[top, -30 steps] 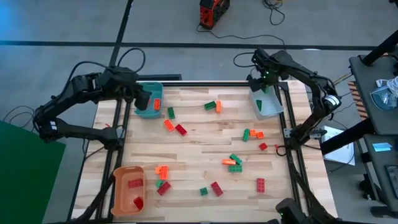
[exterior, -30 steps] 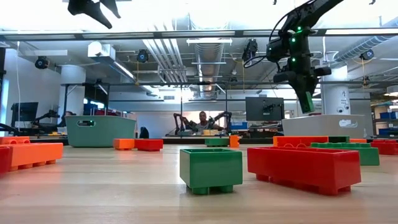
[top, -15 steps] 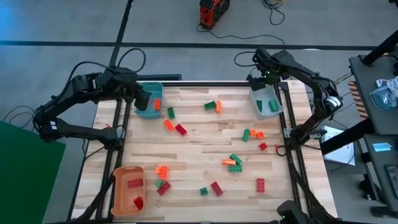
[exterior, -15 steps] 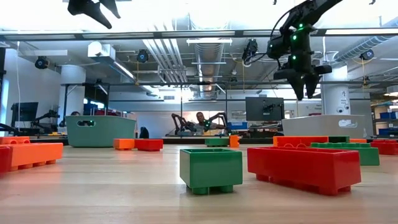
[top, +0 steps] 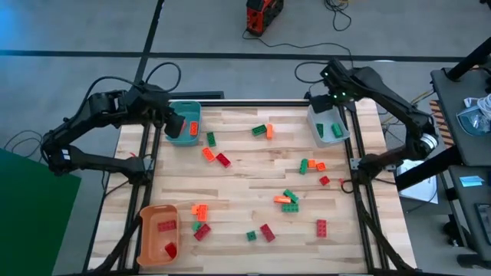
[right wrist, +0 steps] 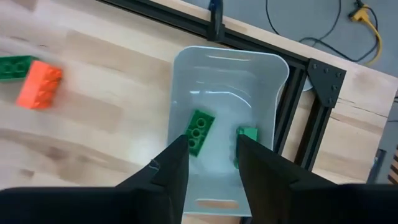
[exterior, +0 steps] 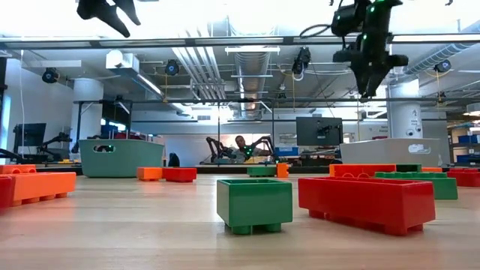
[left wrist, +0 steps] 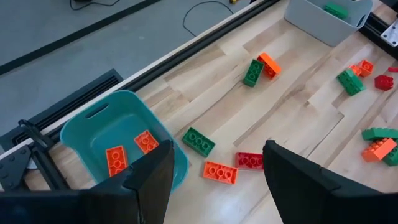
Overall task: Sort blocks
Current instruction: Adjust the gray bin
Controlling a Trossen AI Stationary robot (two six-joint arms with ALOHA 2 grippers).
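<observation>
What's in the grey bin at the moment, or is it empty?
Not empty. The grey bin holds two green blocks, seen in the right wrist view, with the right gripper open above it.

Both arms are built of matte black segments with rounded joint housings, and thin black cables loop loosely beside them at the shoulders. The right arm (top: 383, 92) carries a small green indicator light near its wrist, and a pale band rings one joint farther down. Each gripper, left gripper (left wrist: 214, 171) and right gripper (right wrist: 211, 162), ends in two flat, dark, tapering fingers.
</observation>
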